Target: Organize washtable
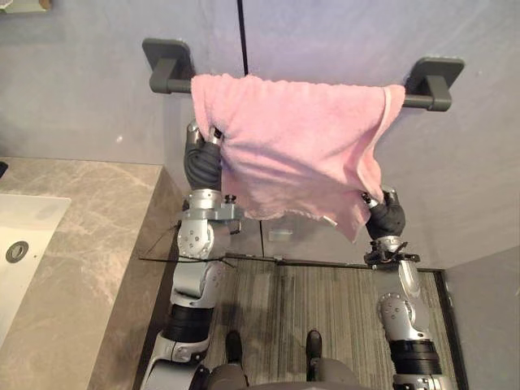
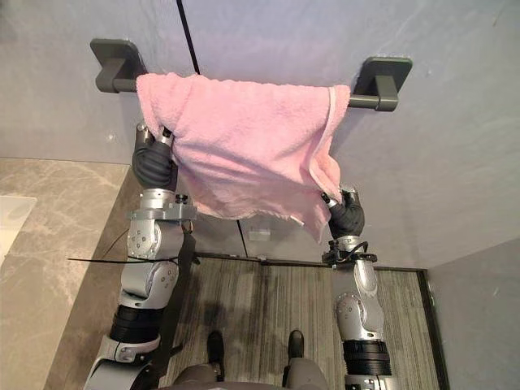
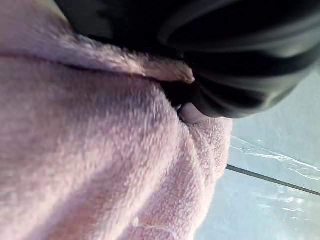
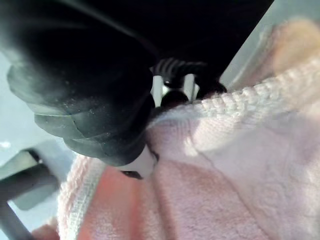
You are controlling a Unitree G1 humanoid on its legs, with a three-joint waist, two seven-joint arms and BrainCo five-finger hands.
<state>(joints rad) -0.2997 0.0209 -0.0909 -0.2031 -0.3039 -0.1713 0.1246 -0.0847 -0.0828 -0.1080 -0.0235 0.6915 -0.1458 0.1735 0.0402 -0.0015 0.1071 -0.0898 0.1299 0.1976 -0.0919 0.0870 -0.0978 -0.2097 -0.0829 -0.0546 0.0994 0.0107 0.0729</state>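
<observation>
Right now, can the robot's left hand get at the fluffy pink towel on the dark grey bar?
Probably yes: the left hand is up at the towel's left edge, below the bar, nothing between them.

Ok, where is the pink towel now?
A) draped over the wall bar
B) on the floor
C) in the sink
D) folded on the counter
A: the pink towel hangs over the dark wall bar, left hand at its left edge, right hand at its lower corner.
</observation>
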